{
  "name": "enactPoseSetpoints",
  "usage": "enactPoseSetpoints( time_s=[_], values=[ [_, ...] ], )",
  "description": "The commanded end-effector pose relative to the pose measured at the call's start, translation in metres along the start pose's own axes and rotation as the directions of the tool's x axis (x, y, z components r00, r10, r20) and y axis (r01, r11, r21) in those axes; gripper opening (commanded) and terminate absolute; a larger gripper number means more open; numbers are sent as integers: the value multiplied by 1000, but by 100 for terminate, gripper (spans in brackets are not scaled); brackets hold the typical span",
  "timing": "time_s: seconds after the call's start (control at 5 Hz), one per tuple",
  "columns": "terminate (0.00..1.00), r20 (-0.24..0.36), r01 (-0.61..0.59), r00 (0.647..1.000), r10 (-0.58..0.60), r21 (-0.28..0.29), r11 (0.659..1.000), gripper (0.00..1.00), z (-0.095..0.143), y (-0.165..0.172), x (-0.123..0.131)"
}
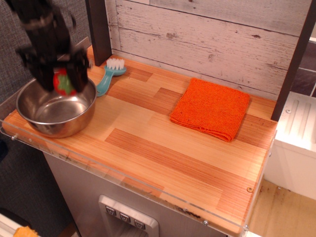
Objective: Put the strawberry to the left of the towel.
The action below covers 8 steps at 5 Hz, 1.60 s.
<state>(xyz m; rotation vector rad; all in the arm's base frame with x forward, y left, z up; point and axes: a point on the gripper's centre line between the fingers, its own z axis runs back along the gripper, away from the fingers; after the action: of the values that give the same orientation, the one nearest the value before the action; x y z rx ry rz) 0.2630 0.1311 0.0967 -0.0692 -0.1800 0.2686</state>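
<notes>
The red strawberry (62, 82) with its green cap is held between the fingers of my black gripper (62, 83), lifted just above the far rim of the steel bowl (55, 109) at the left end of the counter. The gripper is blurred by motion and is shut on the strawberry. The bowl under it is empty. The orange knitted towel (211, 108) lies flat at the back right of the wooden counter, far to the right of the gripper.
A light blue brush (109, 75) with white bristles lies just right of the bowl by the back wall. A dark post (100, 30) stands behind it. The counter's front edge has a clear plastic lip (123, 178). A white cabinet (296, 143) stands to the right.
</notes>
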Motion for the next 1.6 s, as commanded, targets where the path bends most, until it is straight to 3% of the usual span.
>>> enactPoseSetpoints(
  time_s=[0.0,0.2,0.4,0.6,0.8,1.2,1.4],
  values=[
    [0,30,201,980,-199,-130,971,0,29,-100,12],
    [0,-22,234,971,-238,-115,965,0,6,-115,12],
    [0,-72,153,985,-157,-50,987,0,-25,-102,24],
    [0,-93,109,989,-112,-29,994,0,-53,-92,41],
    [0,-72,93,993,-94,-21,995,0,-73,-91,53],
    [0,-63,131,990,-129,21,991,0,-87,-101,60],
    [0,-59,135,989,-133,30,990,100,-84,-100,60]
  ],
)
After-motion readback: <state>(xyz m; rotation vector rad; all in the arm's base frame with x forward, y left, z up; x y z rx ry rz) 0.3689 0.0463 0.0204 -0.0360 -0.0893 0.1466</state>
